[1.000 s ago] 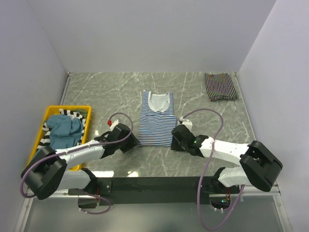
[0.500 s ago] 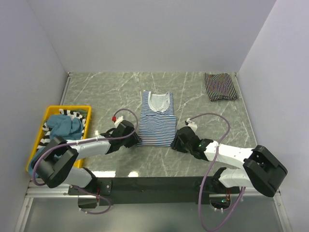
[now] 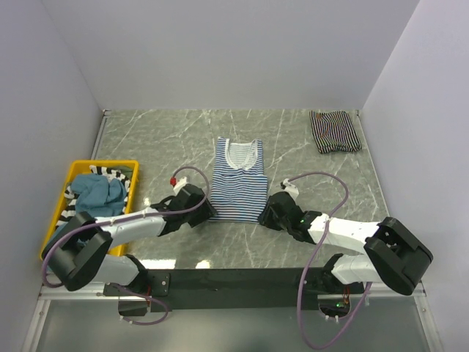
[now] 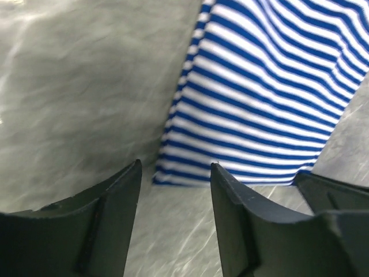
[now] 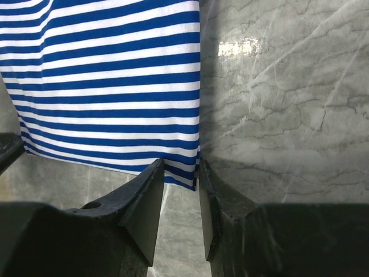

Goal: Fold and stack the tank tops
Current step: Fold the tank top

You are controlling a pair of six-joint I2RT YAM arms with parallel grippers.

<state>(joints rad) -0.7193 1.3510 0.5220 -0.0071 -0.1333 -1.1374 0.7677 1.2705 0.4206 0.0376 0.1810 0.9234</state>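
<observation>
Left fingers (image 4: 112,222) stand well apart with nothing gripped between them. A striped hem corner shows in the gap, with bare desk below it. Their tips sit low over the surface, at the near left corner of the blue-and-white tank top (image 4: 259,98), whose hem corner lies in the gap.

Right fingers (image 5: 147,210) are much closer together, leaving a narrow slot. The near right corner of the hem lies in the mouth of that slot. The cloth there looks flat and unpinched, so they hold nothing.

Beyond both pairs of tips the top spreads flat on the grey-green marbled desk, with its straps pointing away from the arms. Thin blue and white stripes run across the body, white trim edges the scooped neck and armholes, and the cloth waves slightly near the hem. From above, the left fingers (image 3: 204,211) and right fingers (image 3: 270,215) flank its bottom edge.

Far beyond the right fingers, near the back right corner, a black-and-white tank top (image 3: 335,132) lies folded into a small rectangle. Out to the side of the left fingers, a yellow bin (image 3: 102,163) holds bundled clothes (image 3: 99,194), some teal and some striped black and white.
</observation>
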